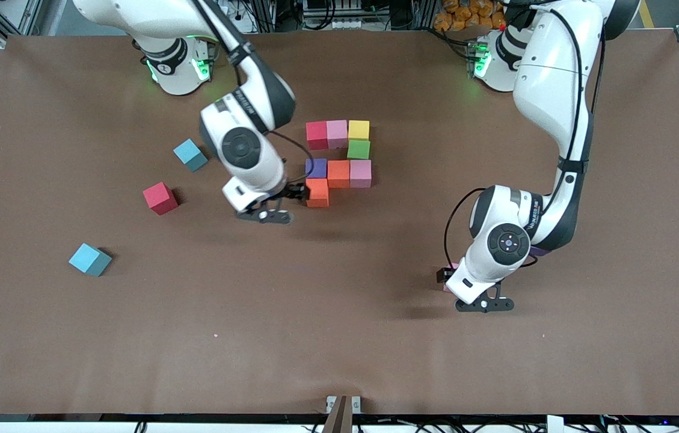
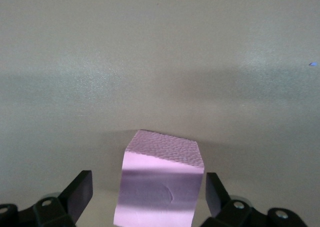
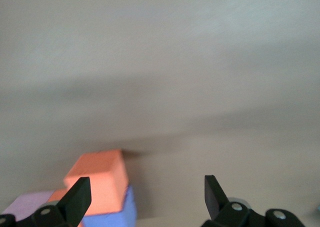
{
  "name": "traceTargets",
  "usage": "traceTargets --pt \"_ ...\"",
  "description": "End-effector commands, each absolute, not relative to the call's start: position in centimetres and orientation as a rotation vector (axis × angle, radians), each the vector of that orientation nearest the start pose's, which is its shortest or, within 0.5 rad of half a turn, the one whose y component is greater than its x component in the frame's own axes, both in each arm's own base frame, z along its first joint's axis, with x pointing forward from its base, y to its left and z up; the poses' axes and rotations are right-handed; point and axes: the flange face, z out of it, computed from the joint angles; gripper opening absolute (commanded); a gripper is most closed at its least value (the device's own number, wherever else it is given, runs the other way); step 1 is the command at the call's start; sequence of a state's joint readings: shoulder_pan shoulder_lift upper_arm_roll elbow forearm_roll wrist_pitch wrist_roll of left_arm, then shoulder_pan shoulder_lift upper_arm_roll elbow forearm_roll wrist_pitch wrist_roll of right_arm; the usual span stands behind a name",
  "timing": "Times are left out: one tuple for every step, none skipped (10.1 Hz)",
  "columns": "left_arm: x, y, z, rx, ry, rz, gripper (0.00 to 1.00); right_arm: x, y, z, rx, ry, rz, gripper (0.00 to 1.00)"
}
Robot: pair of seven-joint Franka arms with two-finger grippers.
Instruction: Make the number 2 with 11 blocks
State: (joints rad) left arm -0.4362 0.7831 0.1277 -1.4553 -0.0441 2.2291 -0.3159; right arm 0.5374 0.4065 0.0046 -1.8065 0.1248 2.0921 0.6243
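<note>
Blocks: matte cubes; red [image 1: 316, 135], pink [image 1: 337, 133], yellow [image 1: 358, 130], green [image 1: 358, 149], purple [image 1: 316, 168], orange [image 1: 338, 174], pink [image 1: 360, 173], orange [image 1: 317, 192] touch in a partial digit mid-bench [image 1: 375, 361].
Loose red cube [image 1: 160, 198]: toward the right arm's end.
Light-blue cubes [image 1: 190, 154] [image 1: 89, 259]: same end.
Right gripper [image 1: 291, 193]: raised above the nearest orange block, fingers [image 3: 75, 197] spread, holding nothing.
Left gripper [image 1: 444, 278]: fingers [image 2: 80, 192] wide, straddling a pebbled pink cube [image 2: 160, 187] without contact; front view shows only a sliver of it.
Purple cube [image 1: 539, 251]: mostly hidden under the left arm.
</note>
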Motion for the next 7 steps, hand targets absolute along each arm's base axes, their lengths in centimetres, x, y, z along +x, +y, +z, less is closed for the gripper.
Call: traceTargets --pt "68.3 -23.7 21.3 -3.088 0.058 -0.006 1.00 56.0 25.7 30.3 -3.160 0.173 0.319 1.00" --pt "68.3 -23.6 20.8 -3.088 0.056 0.004 1.00 56.6 22.0 29.4 -3.220 0.117 0.354 1.00" --pt "68.1 -23.8 20.3 -3.089 0.054 0.015 0.94 57.1 19.1 29.0 -3.244 0.075 0.367 1.00" --pt "68.1 -23.9 20.3 -3.090 0.054 0.015 0.84 57.4 16.8 28.8 -3.241 0.046 0.384 1.00" --pt "68.1 -23.9 20.2 -3.091 0.055 0.018 0.66 57.1 15.4 28.7 -3.241 -0.021 0.402 1.00" --pt "68.0 -24.0 20.2 -3.092 0.055 0.019 0.45 56.4 13.8 28.7 -3.255 -0.103 0.416 1.00" --pt "68.0 -24.3 20.1 -3.093 0.052 0.017 0.27 55.6 12.1 28.5 -3.258 -0.162 0.436 1.00"
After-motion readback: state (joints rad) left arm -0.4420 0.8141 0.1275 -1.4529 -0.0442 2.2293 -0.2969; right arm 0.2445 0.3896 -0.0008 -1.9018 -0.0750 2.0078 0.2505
